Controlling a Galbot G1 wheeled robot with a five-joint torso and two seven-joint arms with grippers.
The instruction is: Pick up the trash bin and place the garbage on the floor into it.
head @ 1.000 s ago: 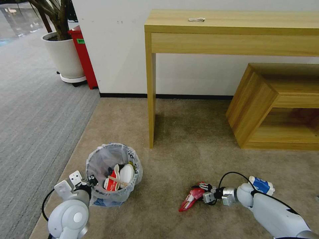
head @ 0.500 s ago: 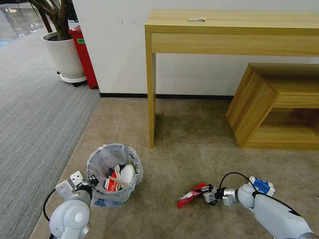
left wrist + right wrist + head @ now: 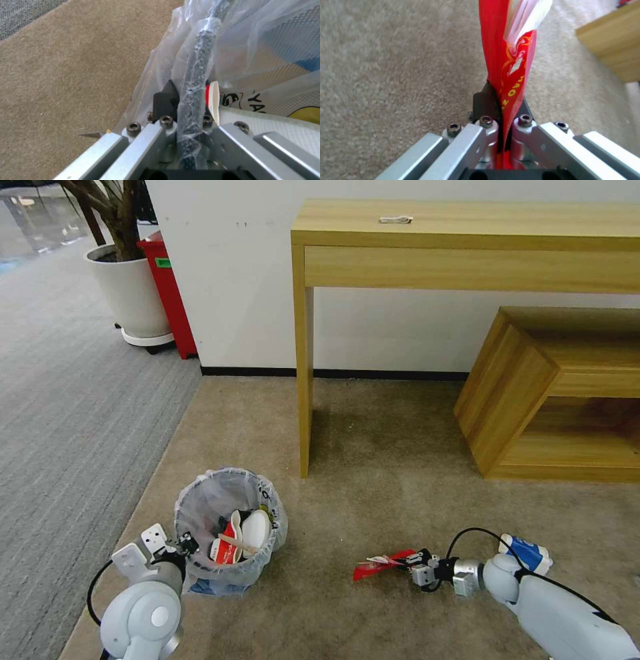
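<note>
The trash bin (image 3: 227, 530) stands on the beige floor (image 3: 373, 473) at the lower left, lined with a crinkled clear bag and holding red and white litter. My left gripper (image 3: 183, 545) is shut on the bin's rim; the left wrist view shows the bag-wrapped rim (image 3: 195, 82) pinched between the jaws. At the lower right, my right gripper (image 3: 408, 563) is shut on a flattened red wrapper (image 3: 377, 567), held just above the carpet. In the right wrist view the red wrapper (image 3: 506, 55) sticks straight out from the closed jaws. A blue-white cup (image 3: 528, 552) lies on the floor behind the right arm.
A light wooden desk (image 3: 467, 240) stands against the wall, its leg (image 3: 304, 380) just beyond the bin. A low wooden shelf unit (image 3: 553, 393) sits at right. Grey ribbed carpet (image 3: 67, 413), a white planter (image 3: 130, 293) and a red box (image 3: 167, 293) are at left.
The red wrapper has been lifted and turned from a slanted lie on the carpet to nearly level in my right gripper. The right arm has risen slightly. Bin and left gripper are unmoved.
</note>
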